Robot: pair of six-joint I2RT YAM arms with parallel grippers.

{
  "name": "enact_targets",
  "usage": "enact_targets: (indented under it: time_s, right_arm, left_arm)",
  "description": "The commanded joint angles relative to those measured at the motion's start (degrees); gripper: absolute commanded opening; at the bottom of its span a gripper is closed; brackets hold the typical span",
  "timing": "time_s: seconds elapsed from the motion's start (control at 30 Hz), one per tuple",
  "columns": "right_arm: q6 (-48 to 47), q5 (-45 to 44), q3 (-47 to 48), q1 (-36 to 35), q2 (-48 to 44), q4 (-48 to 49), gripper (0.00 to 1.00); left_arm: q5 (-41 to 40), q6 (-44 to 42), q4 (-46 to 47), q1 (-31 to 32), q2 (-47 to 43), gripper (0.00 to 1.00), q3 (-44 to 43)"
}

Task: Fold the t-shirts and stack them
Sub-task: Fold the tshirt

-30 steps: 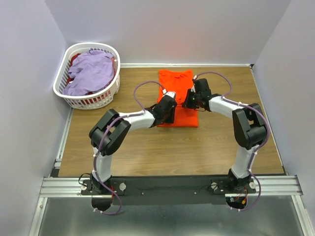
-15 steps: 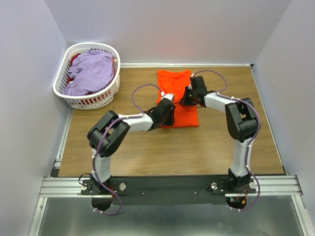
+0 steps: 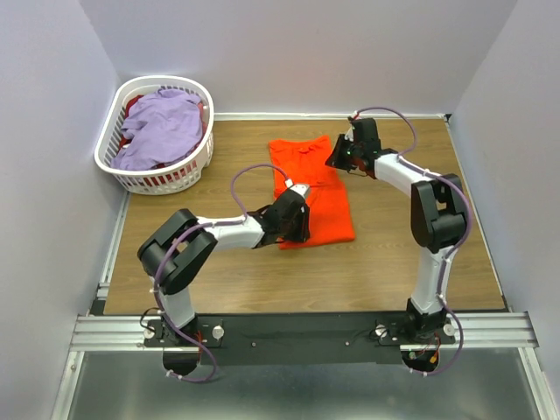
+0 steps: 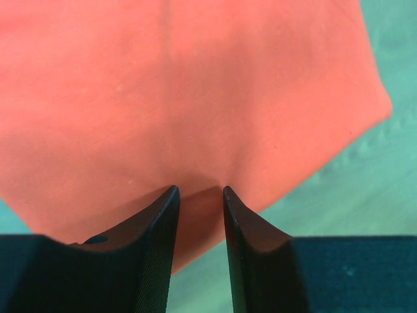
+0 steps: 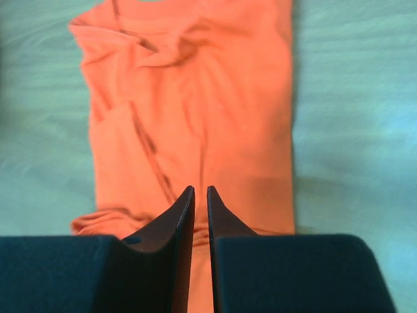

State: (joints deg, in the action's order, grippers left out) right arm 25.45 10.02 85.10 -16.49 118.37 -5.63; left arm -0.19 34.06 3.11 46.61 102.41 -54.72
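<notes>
While the bright orange short-sleeved cloth t-shirt lies flat on the brown wooden table, the left gripper pinches its near hem and the right gripper hovers over its far part.

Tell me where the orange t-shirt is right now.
Top view: the orange t-shirt lies mid-table, right of the white basket, the left gripper at its near edge and the right gripper at its far right corner.

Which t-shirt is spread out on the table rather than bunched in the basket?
The orange t-shirt, lying flat on the wooden table; the lavender t-shirt sits crumpled in the white basket.
</notes>
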Motion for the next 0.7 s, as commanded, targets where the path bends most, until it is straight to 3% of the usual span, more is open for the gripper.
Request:
enact_targets:
  time_s: [0.0, 0.3, 0.67]
  right_arm:
    - [-1.02, 8.51, -6.95, -1.7, -9.28, 0.44, 0.2]
    - [0.29, 21.53, -18.39, -11.19, -16.15, 5.1, 0.23]
    - [1.8, 24.61, -13.65, -15.06, -3.41, 10.37, 0.23]
  left_arm:
    - [4.85, 1.79, -7.16, 1.99, -4.49, 0.43, 5.93]
    - [-4.73, 8.21, -6.54, 1.38, -24.88, 0.51, 12.0]
    - [-7.11, 10.94, -10.14, -3.63, -36.75, 0.51, 18.07]
